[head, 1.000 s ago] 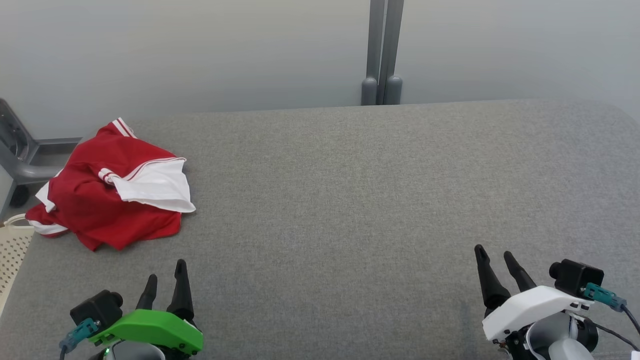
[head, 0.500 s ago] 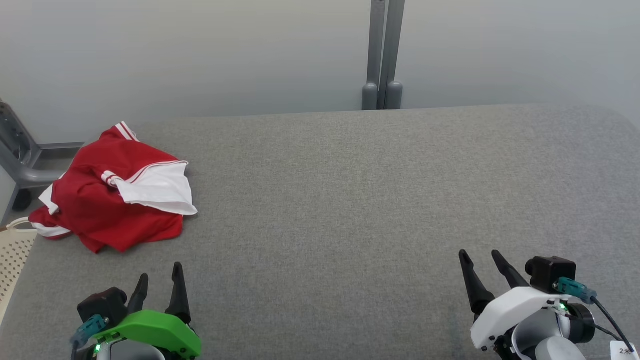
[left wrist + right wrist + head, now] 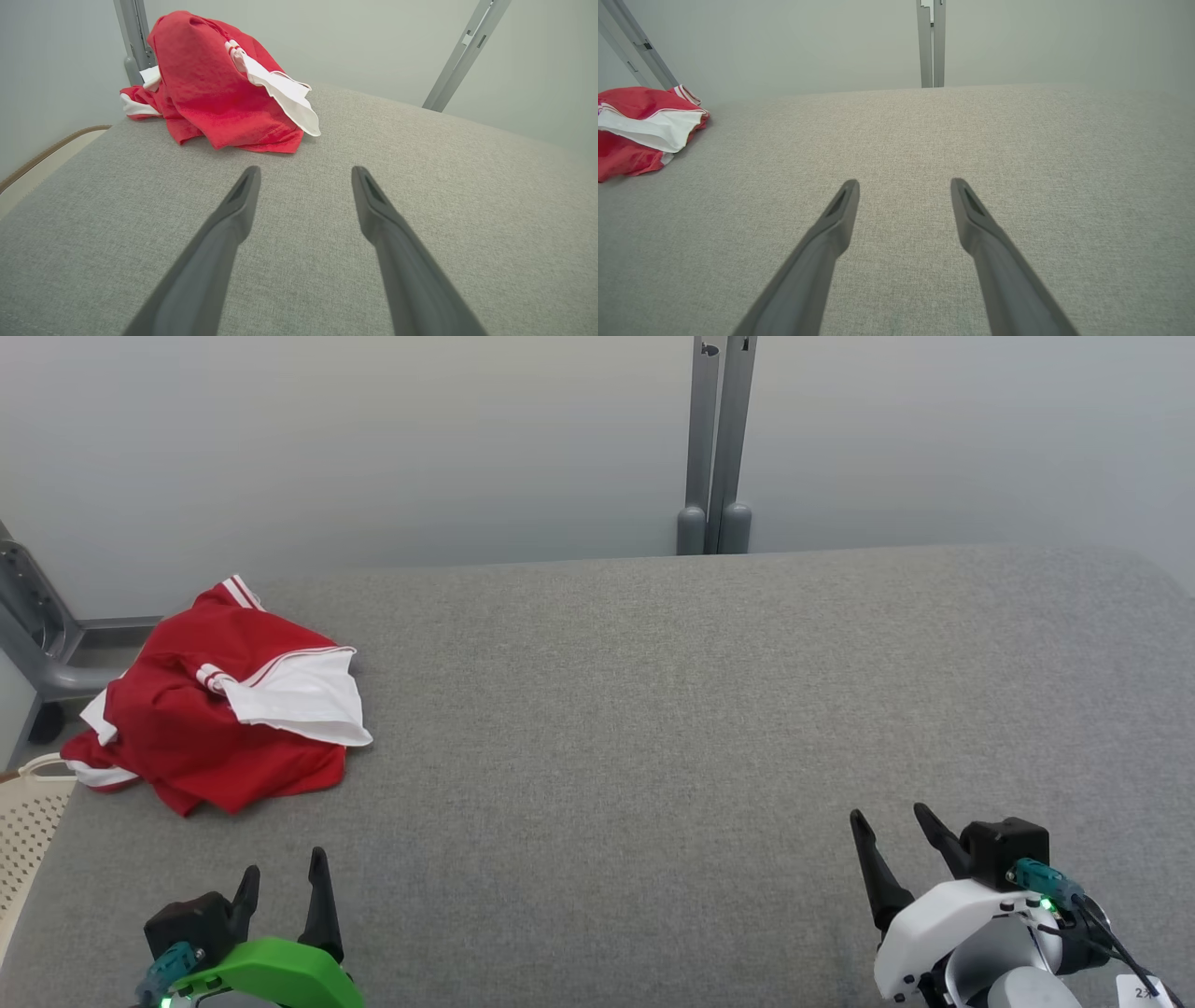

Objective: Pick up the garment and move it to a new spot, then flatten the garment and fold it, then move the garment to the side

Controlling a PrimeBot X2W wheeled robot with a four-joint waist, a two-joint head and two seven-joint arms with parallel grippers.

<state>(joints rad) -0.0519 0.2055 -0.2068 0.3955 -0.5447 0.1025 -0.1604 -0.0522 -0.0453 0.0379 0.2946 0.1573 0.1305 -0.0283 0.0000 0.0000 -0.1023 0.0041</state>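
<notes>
At the grey surface's (image 3: 653,709) near edge, left pincer (image 3: 285,864) and right pincer (image 3: 887,813) gape wide, empty, clear of the garment (image 3: 196,728).

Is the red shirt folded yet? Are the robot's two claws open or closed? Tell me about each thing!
garment: crumpled in a heap, not folded, lying on the left side of the grey table, nothing touching it.
left gripper: open, empty, short of the heap and apart from it.
right gripper: open, empty, over bare table, far from the garment.
</notes>
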